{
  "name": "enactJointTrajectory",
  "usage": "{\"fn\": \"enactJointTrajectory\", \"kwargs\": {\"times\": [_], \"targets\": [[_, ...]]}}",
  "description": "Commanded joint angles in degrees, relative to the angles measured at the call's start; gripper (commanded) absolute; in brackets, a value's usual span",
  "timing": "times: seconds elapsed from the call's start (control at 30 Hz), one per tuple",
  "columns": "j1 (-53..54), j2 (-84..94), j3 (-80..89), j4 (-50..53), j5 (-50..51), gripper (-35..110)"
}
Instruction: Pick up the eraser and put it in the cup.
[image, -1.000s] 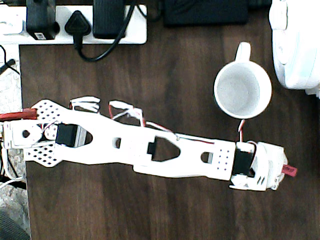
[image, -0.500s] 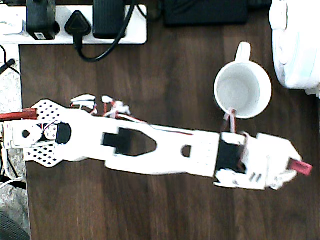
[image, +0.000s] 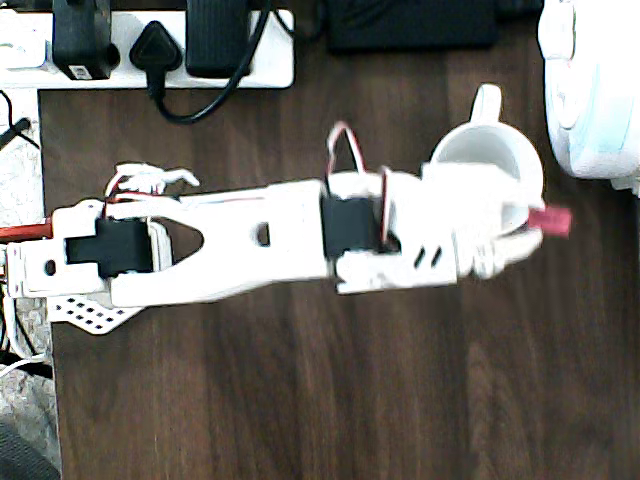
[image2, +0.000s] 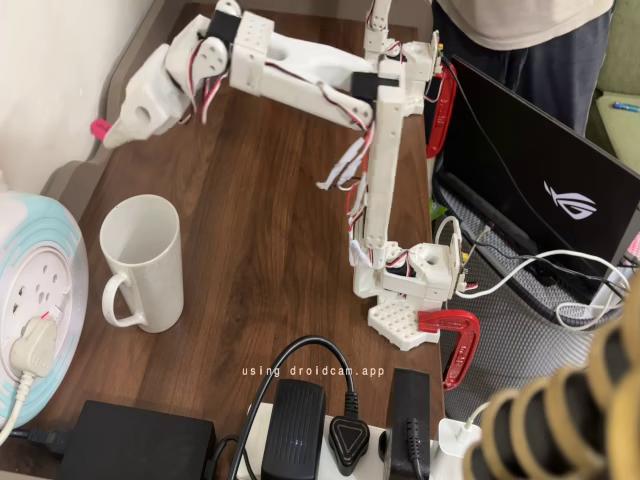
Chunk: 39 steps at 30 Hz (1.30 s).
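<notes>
Arm swings up-frame since a sec ago: gripper (image: 535, 228) w/ eraser (image: 550, 219) goes from below the cup (image: 487, 157) to overlapping its lower rim in overhead view; jaws are clamped on the eraser, pink tip poking out past the cup's right edge. Fixed view shows gripper (image2: 112, 130) raised well above the table (image2: 260, 260), eraser (image2: 100, 127) not yet over the mug mouth; so transport is nearly done, prob needs a small pull-back to centre before release.

White two-finger hand (image2: 112, 128) raised at far left, clamping small pink-red eraser block (image2: 100, 128) at its tip. Round white ceramic mug (image2: 143, 262) upright on dark wooden bench (image2: 270, 250), nearer, below the hand.
</notes>
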Motion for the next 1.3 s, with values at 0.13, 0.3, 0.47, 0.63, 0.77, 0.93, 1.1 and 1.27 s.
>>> {"fn": "enactJointTrajectory", "kwargs": {"times": [0.13, 0.3, 0.47, 0.63, 0.77, 0.93, 1.1, 1.27], "targets": [[-4.3, 5.0, 7.2, 1.1, 0.7, 0], [-6.1, 3.3, 9.0, 0.6, 1.3, 0], [-6.7, 0.6, 9.0, 0.4, 1.7, 0], [-6.8, -0.9, 9.1, -0.2, 2.2, 0], [-6.5, -1.2, 9.1, -0.2, 2.2, 17], [-6.5, 0.7, 9.1, -0.1, 2.0, 0], [-5.5, 24.2, 23.6, -1.8, 3.3, 0], [-1.8, 51.2, 47.7, -5.6, -2.1, 0]]}}
